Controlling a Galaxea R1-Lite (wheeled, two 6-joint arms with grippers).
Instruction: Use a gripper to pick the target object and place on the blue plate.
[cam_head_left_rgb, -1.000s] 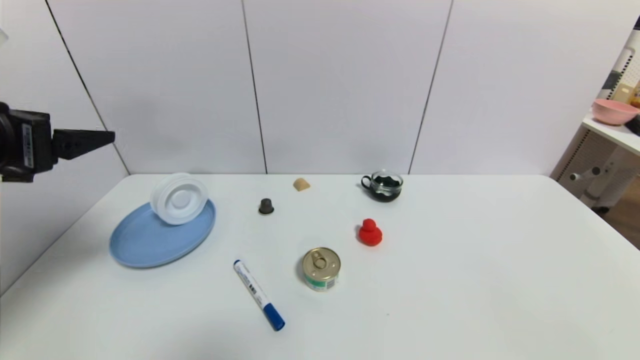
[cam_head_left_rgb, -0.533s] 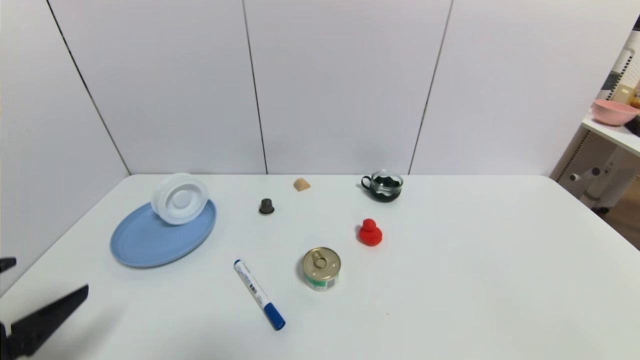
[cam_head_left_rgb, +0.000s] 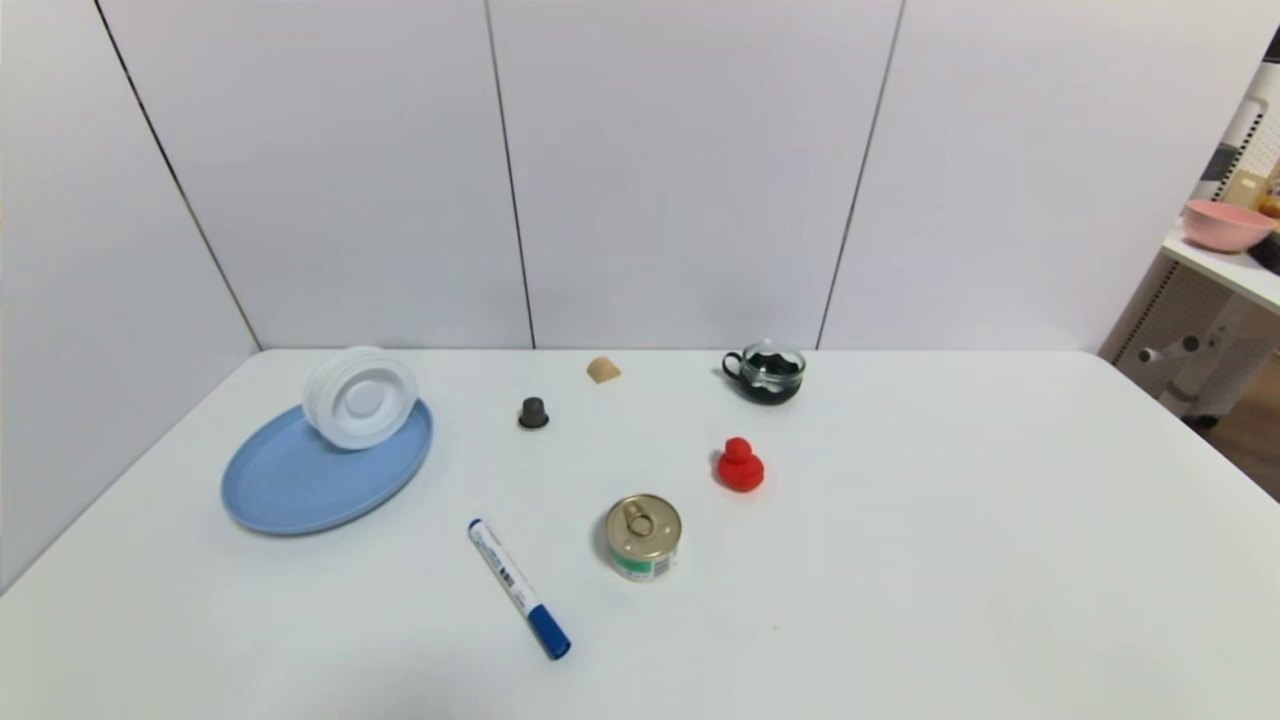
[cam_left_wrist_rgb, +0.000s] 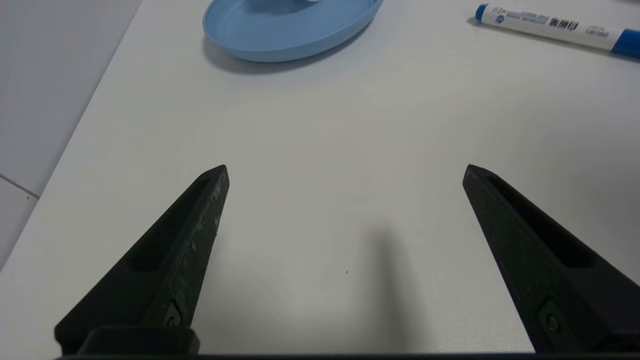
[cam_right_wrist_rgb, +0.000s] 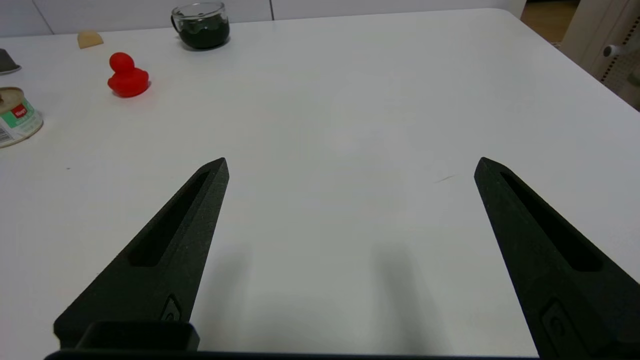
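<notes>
The white plastic spool (cam_head_left_rgb: 359, 397) leans tilted on the far rim of the light-blue plate (cam_head_left_rgb: 300, 490), at the table's left. Neither gripper shows in the head view. In the left wrist view my left gripper (cam_left_wrist_rgb: 345, 170) stands open over bare table, with nothing between its fingers, and the blue plate (cam_left_wrist_rgb: 280, 40) lies well ahead of it. My right gripper (cam_right_wrist_rgb: 350, 162) is also open and empty above bare table on the right side.
A blue-capped marker (cam_head_left_rgb: 518, 588), a gold-topped tin can (cam_head_left_rgb: 642, 537), a red toy duck (cam_head_left_rgb: 740, 466), a dark glass cup (cam_head_left_rgb: 768, 373), a small dark cone (cam_head_left_rgb: 533, 412) and a tan piece (cam_head_left_rgb: 603, 369) lie across the table. A shelf with a pink bowl (cam_head_left_rgb: 1226, 222) stands at far right.
The left gripper dropped from high at the left edge to the lower left corner, then left the head view. The spool and plate have not moved.
</notes>
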